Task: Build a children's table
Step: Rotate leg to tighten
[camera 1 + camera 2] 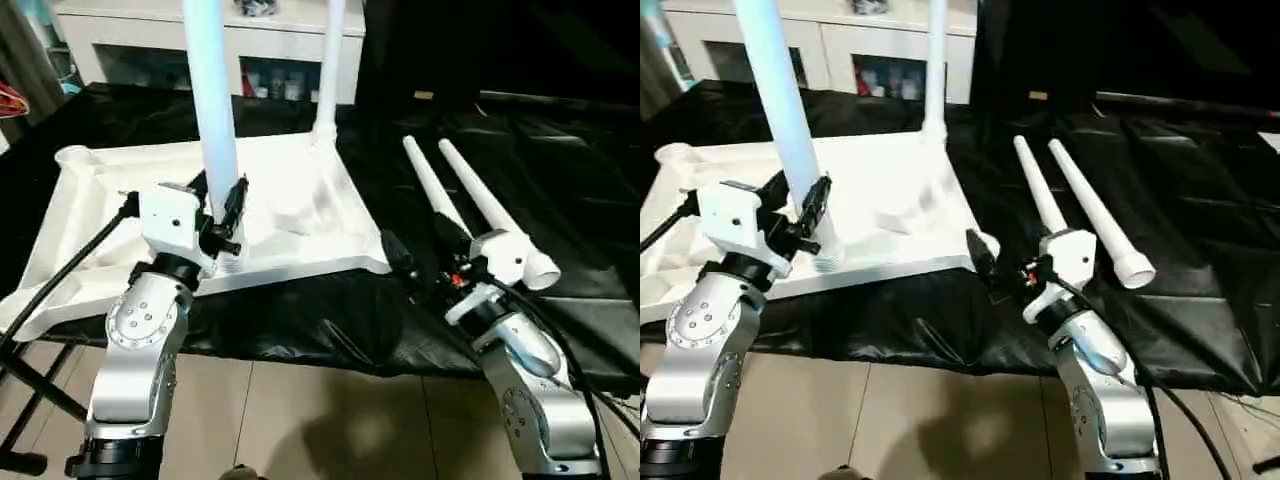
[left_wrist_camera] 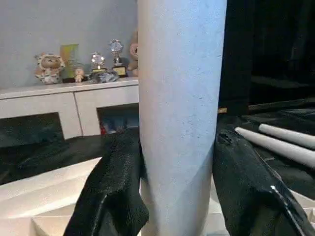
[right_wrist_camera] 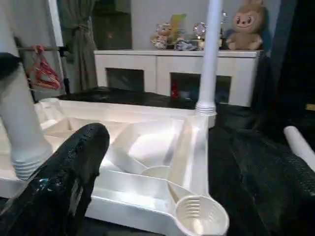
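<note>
Table, partly built. Tabletop [image 1: 300, 215] lies underside-up on the black-draped worktop [image 1: 560, 190]. Far leg [image 1: 328, 70] stands socketed; my left gripper [image 1: 222, 215] clamps another leg [image 1: 212, 100] upright above the near edge. Two legs [image 1: 470, 200] lie loose beside my right gripper [image 1: 985, 262], jaws wide apart, empty. Near-right socket [image 3: 201, 216] unfilled. White ribbed plastic.

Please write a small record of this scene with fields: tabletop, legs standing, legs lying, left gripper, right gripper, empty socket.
tabletop: upside down on black sheet
legs standing: one; far leg
legs lying: two loose legs on the sheet, to the tabletop's right
left gripper: closed on another leg, low down
right gripper: open, holds nothing, near the tabletop's corner
empty socket: near right corner socket
</note>
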Tool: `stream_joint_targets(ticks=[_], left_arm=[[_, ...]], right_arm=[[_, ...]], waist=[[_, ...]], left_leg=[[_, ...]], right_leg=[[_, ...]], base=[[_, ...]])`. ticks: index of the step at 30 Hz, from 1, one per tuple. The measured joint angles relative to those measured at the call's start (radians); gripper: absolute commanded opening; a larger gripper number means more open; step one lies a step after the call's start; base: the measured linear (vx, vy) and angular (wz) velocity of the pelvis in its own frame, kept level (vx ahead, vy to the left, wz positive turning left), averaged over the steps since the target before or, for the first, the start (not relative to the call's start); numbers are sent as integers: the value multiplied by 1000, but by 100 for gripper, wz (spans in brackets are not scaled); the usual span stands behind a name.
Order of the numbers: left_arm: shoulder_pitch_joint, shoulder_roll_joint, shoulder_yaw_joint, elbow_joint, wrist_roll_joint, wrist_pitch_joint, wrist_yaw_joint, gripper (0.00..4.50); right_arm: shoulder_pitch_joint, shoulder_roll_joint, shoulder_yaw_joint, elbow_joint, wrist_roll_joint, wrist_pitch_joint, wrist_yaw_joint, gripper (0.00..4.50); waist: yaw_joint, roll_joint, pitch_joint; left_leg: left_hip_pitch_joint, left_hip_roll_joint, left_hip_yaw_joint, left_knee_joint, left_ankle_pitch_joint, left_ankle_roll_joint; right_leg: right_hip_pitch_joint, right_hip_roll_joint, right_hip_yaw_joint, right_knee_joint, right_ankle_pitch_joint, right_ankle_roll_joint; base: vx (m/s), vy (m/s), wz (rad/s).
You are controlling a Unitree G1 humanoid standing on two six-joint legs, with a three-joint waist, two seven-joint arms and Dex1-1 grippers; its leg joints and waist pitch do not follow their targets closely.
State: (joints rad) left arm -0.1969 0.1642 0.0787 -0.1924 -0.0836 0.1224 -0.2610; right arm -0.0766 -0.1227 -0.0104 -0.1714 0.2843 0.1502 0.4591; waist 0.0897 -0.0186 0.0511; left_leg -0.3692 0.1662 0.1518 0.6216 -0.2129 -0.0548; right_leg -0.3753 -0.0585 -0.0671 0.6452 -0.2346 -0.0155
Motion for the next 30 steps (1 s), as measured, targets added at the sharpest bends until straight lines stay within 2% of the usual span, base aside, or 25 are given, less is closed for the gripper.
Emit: stream_joint_targets(ticks=[1, 4, 8, 12, 16, 21, 26, 27, 30], left_arm=[[0, 2, 0, 0, -2, 0, -3, 185], [0, 3, 1, -6, -58, 17, -42, 185], [-26, 34, -36, -45, -162, 100, -164, 185], [-88, 42, -112, -75, -247, 184, -279, 185], [-108, 49, -157, -78, -276, 213, -333, 185], [-112, 78, -218, -79, -314, 276, -415, 185], [-131, 104, -244, -101, -348, 314, -468, 185], [-132, 105, -244, -105, -351, 314, -472, 185], [-132, 106, -246, -109, -356, 326, -488, 185]], right_arm=[[-2, 0, -1, 0, 11, 4, 9, 450], [-17, -22, 0, -9, 104, 62, 92, 450], [-55, -92, 31, -16, 146, 115, 202, 450], [-112, -153, 96, -7, 145, 154, 313, 450], [-146, -175, 130, 14, 133, 156, 355, 450], [-189, -207, 150, 63, 97, 156, 374, 450], [-195, -211, 165, 68, 94, 160, 394, 450], [-197, -214, 168, 69, 93, 164, 396, 420], [-206, -227, 177, 96, 82, 164, 400, 410]], waist=[[0, 0, 0], [0, 0, 0], [5, -3, 1], [11, -4, 1], [11, -8, 1], [12, -18, 3], [12, -20, 4], [12, -20, 4], [12, -20, 4]], left_leg=[[0, 0, 1, 0, 1, 1], [0, 0, 2, 0, 1, 1], [0, 1, 3, 0, 1, 2], [0, 3, 7, 0, 1, 1], [1, 6, 13, 0, 1, 1], [-1, 7, 16, -1, 3, 2], [-2, 7, 17, -1, 3, 2], [-2, 7, 17, -1, 3, 2], [-1, 8, 18, -1, 3, 2]], right_leg=[[0, 0, 0, 0, 0, 0], [0, 0, 1, -1, 0, 0], [0, 0, 1, 0, 0, 0], [0, -1, 1, 0, 0, 0], [-1, 0, 1, 0, 0, 0], [-5, 0, 3, 1, 0, 0], [-6, 0, 3, 0, 0, 0], [-6, 0, 3, 0, 0, 0], [-5, 0, 4, 1, 0, 0]], base=[[0, 0, 0], [0, 0, 0], [0, 0, 0], [0, 0, 0], [0, 0, 0], [0, 0, 0], [0, 0, 0], [0, 0, 0], [0, 0, 0]])
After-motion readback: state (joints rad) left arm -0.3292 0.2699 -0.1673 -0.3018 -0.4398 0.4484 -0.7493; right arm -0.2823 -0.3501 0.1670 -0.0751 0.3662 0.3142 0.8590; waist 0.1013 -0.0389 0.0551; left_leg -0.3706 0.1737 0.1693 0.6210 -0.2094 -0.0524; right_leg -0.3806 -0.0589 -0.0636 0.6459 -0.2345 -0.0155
